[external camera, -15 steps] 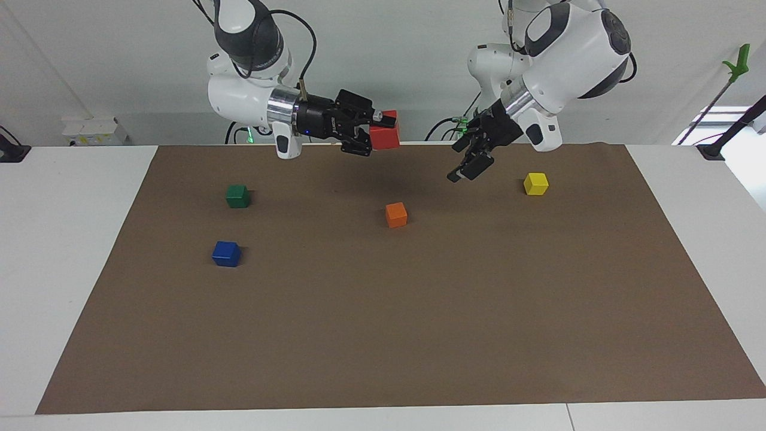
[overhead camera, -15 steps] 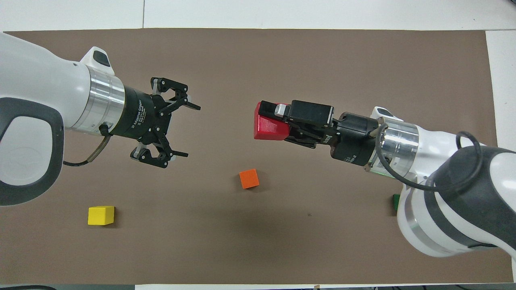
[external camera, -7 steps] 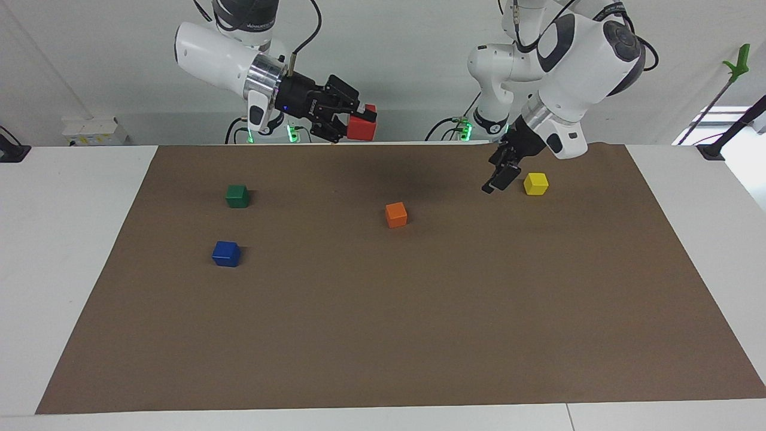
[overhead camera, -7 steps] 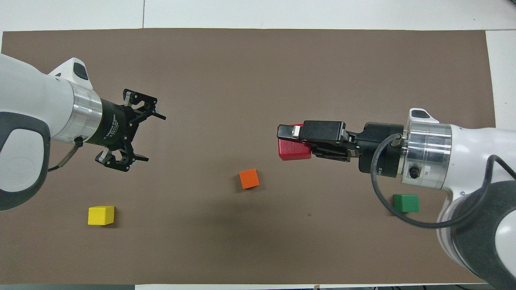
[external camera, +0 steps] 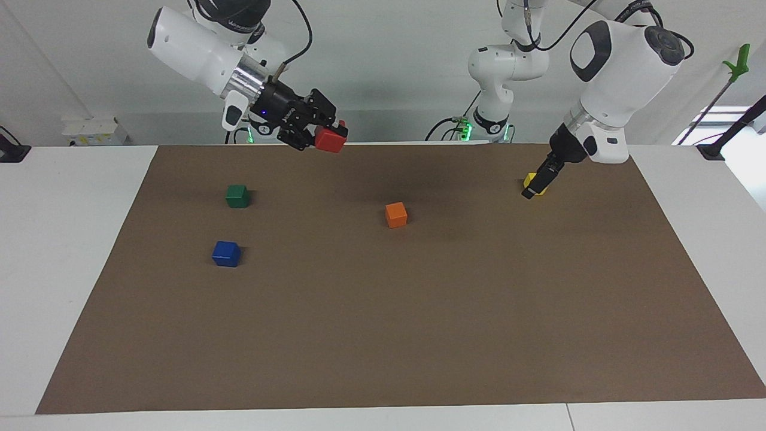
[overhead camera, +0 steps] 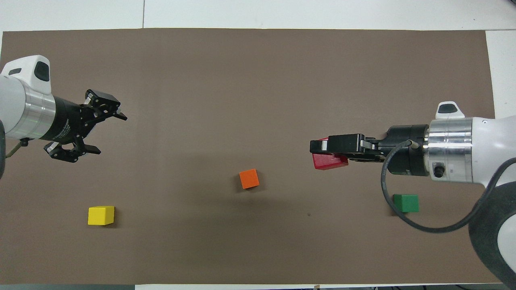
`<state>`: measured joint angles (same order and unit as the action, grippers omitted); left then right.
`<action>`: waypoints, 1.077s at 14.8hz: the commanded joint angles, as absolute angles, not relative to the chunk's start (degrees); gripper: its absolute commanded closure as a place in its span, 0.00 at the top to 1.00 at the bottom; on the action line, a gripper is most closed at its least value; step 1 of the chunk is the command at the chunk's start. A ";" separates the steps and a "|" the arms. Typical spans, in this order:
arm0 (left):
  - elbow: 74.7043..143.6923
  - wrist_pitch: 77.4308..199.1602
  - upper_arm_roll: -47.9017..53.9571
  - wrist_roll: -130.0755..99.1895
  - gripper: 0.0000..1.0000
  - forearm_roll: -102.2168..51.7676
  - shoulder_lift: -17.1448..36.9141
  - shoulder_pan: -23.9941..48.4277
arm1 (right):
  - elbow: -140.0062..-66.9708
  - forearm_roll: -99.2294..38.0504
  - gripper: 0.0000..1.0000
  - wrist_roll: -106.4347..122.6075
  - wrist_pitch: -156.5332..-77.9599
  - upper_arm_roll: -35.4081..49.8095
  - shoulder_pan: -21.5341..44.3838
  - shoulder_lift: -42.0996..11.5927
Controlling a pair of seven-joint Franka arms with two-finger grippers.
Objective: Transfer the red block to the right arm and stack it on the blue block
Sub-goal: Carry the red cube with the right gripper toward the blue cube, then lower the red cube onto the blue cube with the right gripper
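The red block [external camera: 333, 140] [overhead camera: 328, 161] hangs in the air, tilted, with my right gripper [external camera: 326, 136] [overhead camera: 320, 150] shut on it. It is over the brown mat between the orange and green blocks. The blue block [external camera: 226, 253] rests on the mat at the right arm's end, farther from the robots than the green block; the right wrist hides it in the overhead view. My left gripper [external camera: 532, 188] [overhead camera: 109, 134] is open and holds nothing, raised over the mat by the yellow block.
A green block [external camera: 237, 196] [overhead camera: 406, 202], an orange block [external camera: 395, 214] [overhead camera: 248, 178] and a yellow block [external camera: 537, 178] [overhead camera: 101, 215] lie on the brown mat [external camera: 419, 335]. White table shows around the mat.
The right gripper has carried the red block toward the right arm's end and tilted downward. The left gripper, still open, has drawn back toward its own end, near the yellow block.
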<state>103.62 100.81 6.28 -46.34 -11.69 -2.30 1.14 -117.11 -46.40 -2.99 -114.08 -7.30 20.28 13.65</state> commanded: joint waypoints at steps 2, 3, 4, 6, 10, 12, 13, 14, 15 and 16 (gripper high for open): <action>106.26 101.51 6.77 -32.73 1.00 -8.44 -4.31 -1.14 | -113.30 -34.23 0.00 -4.48 -109.53 -6.86 17.67 12.23; 106.35 101.43 6.77 -29.30 1.00 -6.96 -4.57 -1.49 | -111.81 -29.49 0.00 -4.40 -108.12 -6.86 17.06 11.52; 106.87 101.43 6.77 -25.96 1.00 -5.29 -4.66 -1.49 | -110.32 -25.53 0.00 -4.39 -106.97 -6.86 16.70 10.73; 108.45 101.51 6.77 -19.89 1.00 -3.00 -5.53 -1.49 | -108.55 -18.67 0.00 -4.39 -105.47 -6.86 16.26 9.76; 110.57 101.78 6.77 -9.07 1.00 0.35 -6.68 -3.06 | -107.75 -6.09 0.00 -4.04 -105.82 -6.77 15.29 9.05; 107.60 101.34 6.77 -8.79 1.00 0.35 -5.72 -3.51 | -107.84 -1.78 0.00 -3.96 -105.64 -6.77 15.21 9.05; 105.58 100.12 6.68 -8.79 1.00 0.26 -4.41 -3.60 | -108.02 0.07 0.00 -4.04 -105.82 -6.77 15.12 8.88; 103.56 98.63 6.68 -8.79 1.00 0.26 -3.79 -3.60 | -108.71 1.48 0.00 -4.13 -106.43 -6.77 14.94 8.79; 101.19 96.87 6.68 -8.70 1.00 0.26 -2.65 -3.60 | -108.72 3.06 0.00 -4.39 -106.87 -6.77 14.33 7.83; 99.94 95.29 6.68 -8.61 1.00 0.35 -2.29 -3.60 | -108.81 4.29 0.00 -4.57 -107.48 -6.77 13.72 7.21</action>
<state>104.44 99.13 6.20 -9.53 -1.06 -4.30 -3.05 -109.38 1.62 -3.23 -106.96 -7.34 15.46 8.93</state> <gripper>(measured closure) 0.000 0.414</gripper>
